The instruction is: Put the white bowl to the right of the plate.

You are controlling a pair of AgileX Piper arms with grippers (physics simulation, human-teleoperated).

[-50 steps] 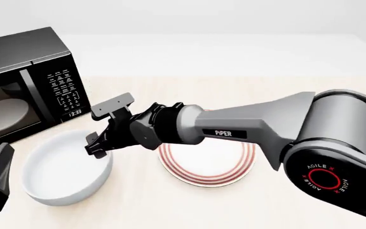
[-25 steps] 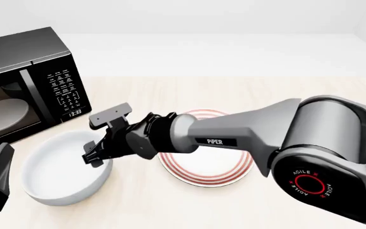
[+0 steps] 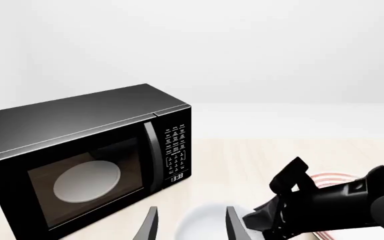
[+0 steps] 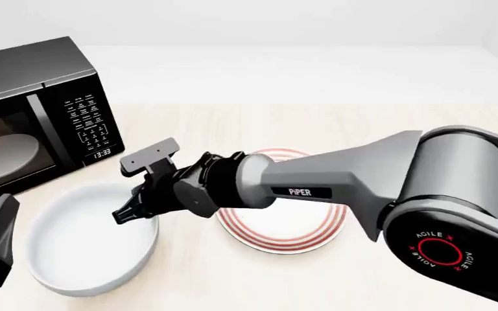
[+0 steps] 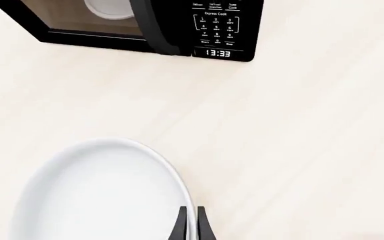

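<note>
Pale wooden surface point(image 4: 336, 123) carries a black boxy microwave point(image 4: 33, 116) at far left; the plain glossy white deep bowl point(image 4: 89, 240) lies left of the flat red-ringed white plate point(image 4: 314, 230), just apart. Right gripper point(image 4: 126, 208) has its fingers point(image 5: 178, 227) pinched onto the bowl's near-right rim, seemingly gripping it. Left gripper point(image 3: 188, 225) hangs with fingers parted, holding nothing

Pale table point(image 4: 388, 123), microwave point(image 4: 33, 116), plate point(image 4: 318, 227) (red-ringed), white bowl point(image 4: 67, 246)
</note>
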